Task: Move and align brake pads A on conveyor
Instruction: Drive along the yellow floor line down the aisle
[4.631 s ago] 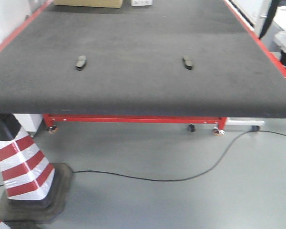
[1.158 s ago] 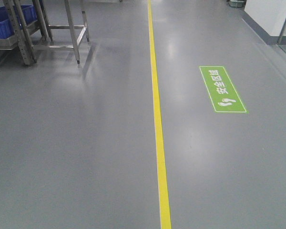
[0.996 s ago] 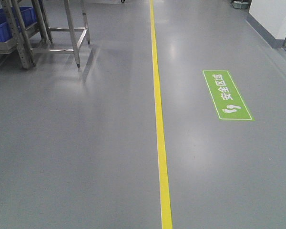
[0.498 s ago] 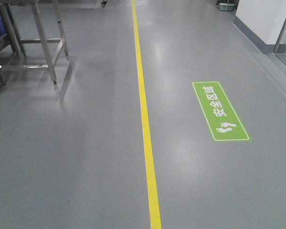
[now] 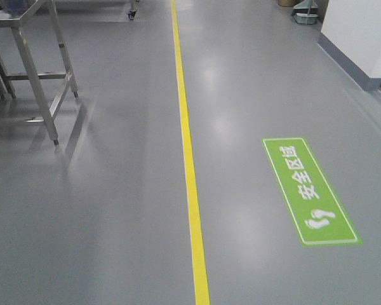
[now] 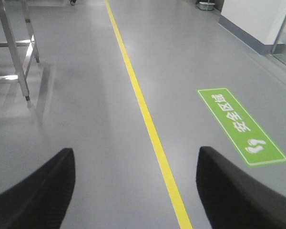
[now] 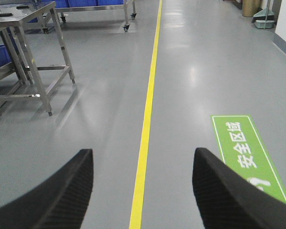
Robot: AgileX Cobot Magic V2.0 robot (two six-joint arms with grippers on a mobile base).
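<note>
Plainly, neither the pads nor the conveyor is showing in any view; the cameras are looking only along a grey floor (image 5: 101, 229). Left of the yellow line (image 5: 188, 165) a steel table (image 5: 32, 16) is standing on thin legs. Right of the line a green sign (image 5: 310, 190) is lying flat on the floor, and further right a white wall (image 5: 362, 32) is running away from the camera.

The left gripper (image 6: 133, 191) is hanging over the line with its fingers (image 6: 38, 195) spread wide and nothing between them. The right gripper (image 7: 142, 191) is likewise straddling the line, jaws apart and empty.

Judging from the task alone, the pads are probably going to handle as stiff, dense, low-lying plates, with no give and little height to catch. Pinching across the narrow width near the middle, clear of the ends, is looking like the safest hold, since an off-centre grip could let one swing.

The front view is showing no gripper at all; only the wrist views are giving the finger state. The left wrist view is catching just the table's legs. The right wrist view is taking in the table top, a blue bin (image 7: 0, 52) far left of the line, and two small flat dark things (image 7: 5, 14) on that top, too small to tell whether they are pads.
</note>
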